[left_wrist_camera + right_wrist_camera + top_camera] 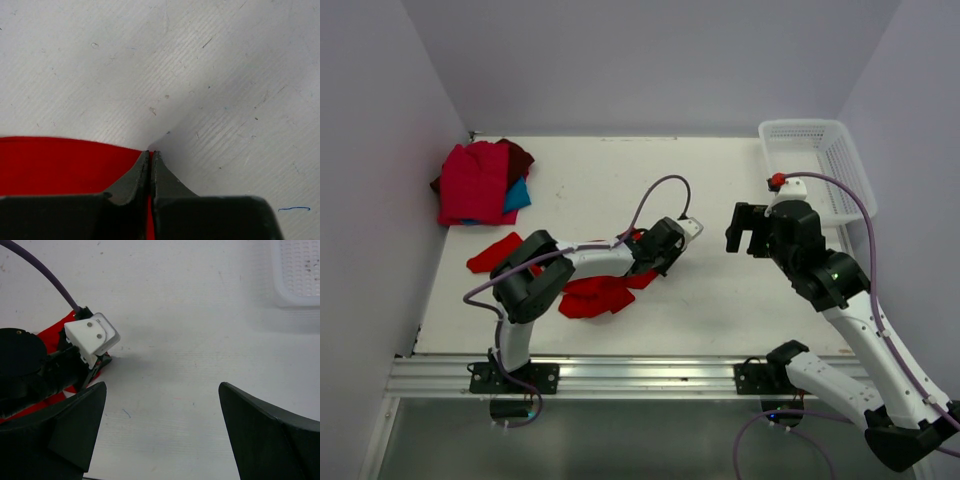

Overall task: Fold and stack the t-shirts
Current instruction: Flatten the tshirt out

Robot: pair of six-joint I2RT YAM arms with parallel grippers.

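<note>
A bright red t-shirt (592,296) lies crumpled on the table under my left arm, one part of it showing further left (494,252). My left gripper (674,240) is shut on an edge of this red cloth (60,165), low over the table; a strip of red shows between the closed fingers (134,180). My right gripper (748,230) is open and empty, above bare table to the right of the left gripper; its fingers (75,425) stand wide apart. A stack of folded shirts sits at the far left: red (473,183) on top, dark maroon (520,155) and teal-blue (517,195) beneath.
A white plastic mesh basket (820,160) stands at the far right corner, and its rim shows in the right wrist view (300,275). The left arm's purple cable (655,195) loops above the table. Grey walls close in the table on three sides.
</note>
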